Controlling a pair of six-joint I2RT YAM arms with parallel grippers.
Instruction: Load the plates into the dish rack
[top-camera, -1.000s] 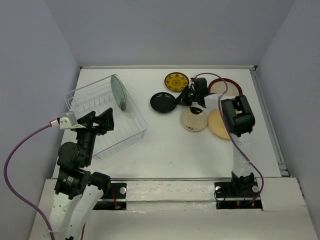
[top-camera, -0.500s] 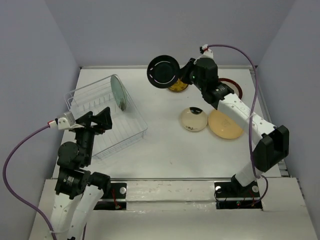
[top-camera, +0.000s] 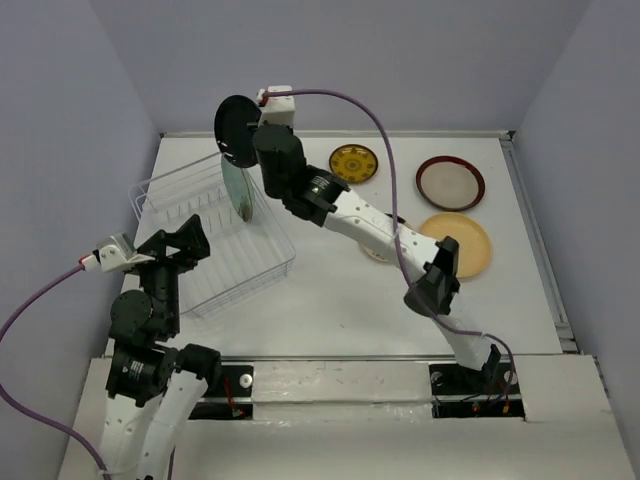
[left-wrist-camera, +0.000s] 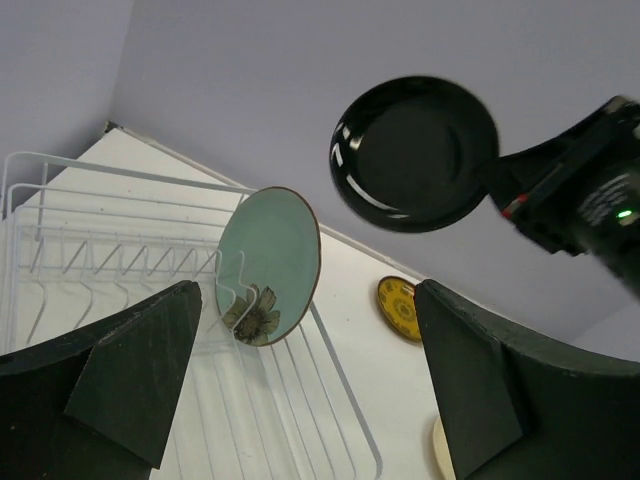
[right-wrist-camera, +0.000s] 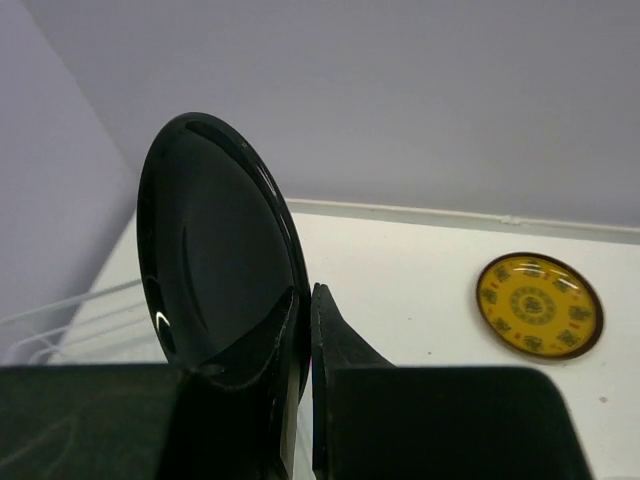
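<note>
— Right gripper was clamped on the small black plate, wasn't it?

— Yes. We saw its fingers pinching the rim. The plate stood on edge in the air above the far end of the dish rack, just over the mint-green plate.

— And the mint-green one?

— It was upright in the rack's far slots. That was the only plate we could count as loaded.

— What about the left gripper?

— It was spread wide with nothing in it, hovering at the near side of the rack.

— So how far along were we?

— We judged one of six done and a second on its way. The black plate needed lowering into a slot beside the green one. The other four lay flat on the table, well apart from the rack. We saw the yellow patterned plate, the red-rimmed beige plate and the orange-yellow plate. The cream plate was mostly covered by the right arm.
</note>
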